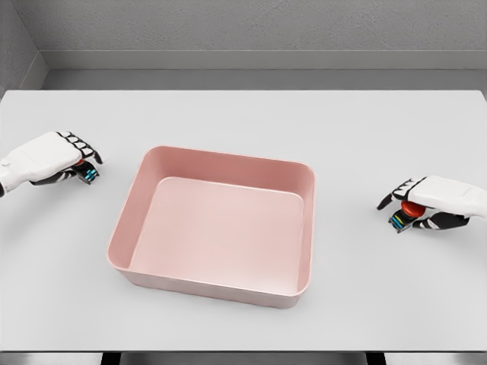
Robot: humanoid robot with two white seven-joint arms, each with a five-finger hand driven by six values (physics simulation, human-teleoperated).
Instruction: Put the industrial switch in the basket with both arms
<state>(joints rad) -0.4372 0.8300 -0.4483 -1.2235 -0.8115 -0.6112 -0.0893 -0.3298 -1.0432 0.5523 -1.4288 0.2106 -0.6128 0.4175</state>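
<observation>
A pink basket (217,228) is seen at the middle of the white surface (243,114), with nothing inside it. To its left, the left hand (67,158) is curled over a small switch (89,173), of which only a black and blue edge shows. To its right, well apart, the right hand (417,204) is closed around a red-topped industrial switch (407,213) resting on the surface.

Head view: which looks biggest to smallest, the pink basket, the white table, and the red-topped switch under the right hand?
1. white table
2. pink basket
3. red-topped switch, mostly hidden under the right hand
</observation>
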